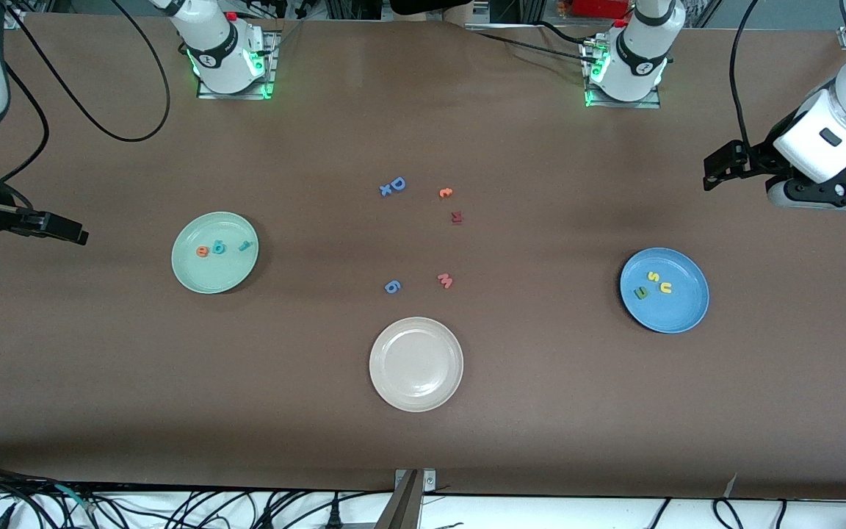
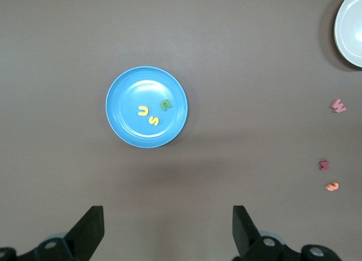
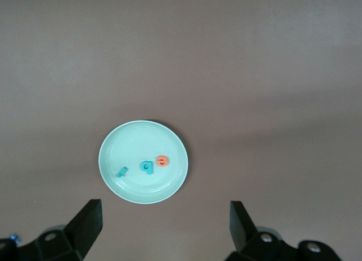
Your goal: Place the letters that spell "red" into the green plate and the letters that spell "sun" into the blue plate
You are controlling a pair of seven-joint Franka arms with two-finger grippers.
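The pale green plate holds an orange "e", a teal "d" and a small teal "r". In the blue plate lie a yellow "s", a yellow "u" and an olive "n". My right gripper hangs open and empty over bare table at the right arm's end, beside the green plate. My left gripper hangs open and empty over bare table at the left arm's end.
A cream-white plate sits mid-table, nearest the front camera. Loose letters lie farther from that camera: a blue "6", a pink "w", a dark red letter, an orange letter, a blue "D" and a blue "x".
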